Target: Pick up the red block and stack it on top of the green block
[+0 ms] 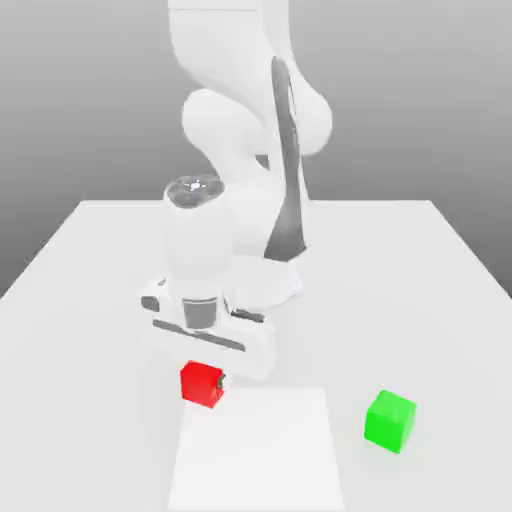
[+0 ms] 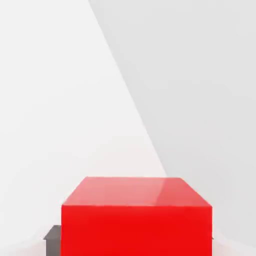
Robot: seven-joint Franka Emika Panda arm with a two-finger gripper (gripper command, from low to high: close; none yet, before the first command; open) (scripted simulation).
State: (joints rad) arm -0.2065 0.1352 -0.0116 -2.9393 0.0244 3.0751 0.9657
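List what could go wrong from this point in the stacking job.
1. The jaws grip the red block low on the table, so a slightly off-centre hold may let it twist on lifting.
2. The green block sits apart, toward the exterior view's right; a tilted red block might land askew or nudge it.

I see a white table (image 1: 90,260) spreading across the scene under a plain grey backdrop (image 1: 80,100). On its near part lies a brighter white square patch (image 1: 262,450), flat against the surface.
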